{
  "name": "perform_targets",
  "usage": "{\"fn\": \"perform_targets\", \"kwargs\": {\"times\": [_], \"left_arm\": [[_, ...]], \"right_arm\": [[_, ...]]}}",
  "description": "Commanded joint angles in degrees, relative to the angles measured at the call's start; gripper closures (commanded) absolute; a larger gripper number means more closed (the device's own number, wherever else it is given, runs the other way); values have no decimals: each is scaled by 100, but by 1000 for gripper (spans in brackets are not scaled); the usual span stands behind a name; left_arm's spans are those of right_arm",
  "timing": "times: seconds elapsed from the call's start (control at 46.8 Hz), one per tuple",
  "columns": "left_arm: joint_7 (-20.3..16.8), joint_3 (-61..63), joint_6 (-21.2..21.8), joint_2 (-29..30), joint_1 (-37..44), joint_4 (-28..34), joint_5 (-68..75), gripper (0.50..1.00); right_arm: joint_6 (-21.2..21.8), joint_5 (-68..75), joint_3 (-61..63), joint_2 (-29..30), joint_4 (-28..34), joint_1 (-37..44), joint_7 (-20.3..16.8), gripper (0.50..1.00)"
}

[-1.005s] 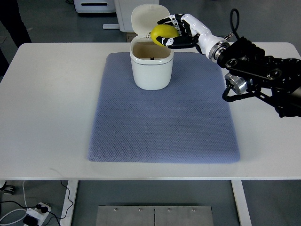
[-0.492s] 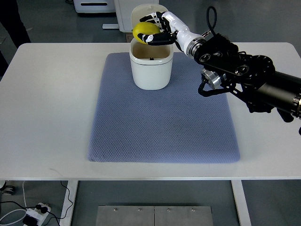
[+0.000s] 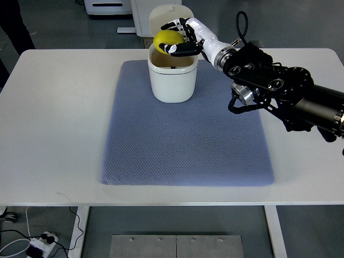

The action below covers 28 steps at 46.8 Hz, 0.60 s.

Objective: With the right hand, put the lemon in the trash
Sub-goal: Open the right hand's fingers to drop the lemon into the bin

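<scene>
Top view: on the white counter (image 3: 54, 107) lies a grey-blue mat (image 3: 185, 134), and at its far edge stands a white trash bin (image 3: 172, 80) with its lid (image 3: 164, 16) tipped back and its mouth open. The right hand (image 3: 180, 37) reaches in from the right, directly above that mouth, its fingers (image 3: 183, 52) wrapped around the lemon (image 3: 165, 38). The lemon is bright yellow, smooth and rounded, held just over the bin's rim and partly covered by the fingers.

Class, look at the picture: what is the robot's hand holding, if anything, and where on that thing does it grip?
The right hand holds the round yellow lemon, fingers wrapped around its right side, above the open white trash bin.
</scene>
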Motion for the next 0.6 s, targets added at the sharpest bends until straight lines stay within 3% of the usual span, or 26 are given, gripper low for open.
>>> {"fn": "perform_targets", "kwargs": {"times": [0.0, 0.086, 0.428, 0.578], "left_arm": [[0, 0, 4, 0, -1, 0, 0, 500], [0, 0, 4, 0, -1, 0, 0, 500], [0, 0, -5, 0, -1, 0, 0, 500], [0, 0, -5, 0, -1, 0, 0, 500]], "right_arm": [[-1, -4, 0, 7, 19, 7, 8, 674], [-1, -4, 0, 7, 37, 16, 25, 641], [-10, -4, 9, -10, 80, 33, 78, 599], [-10, -4, 9, -72, 247, 42, 78, 557]]}}
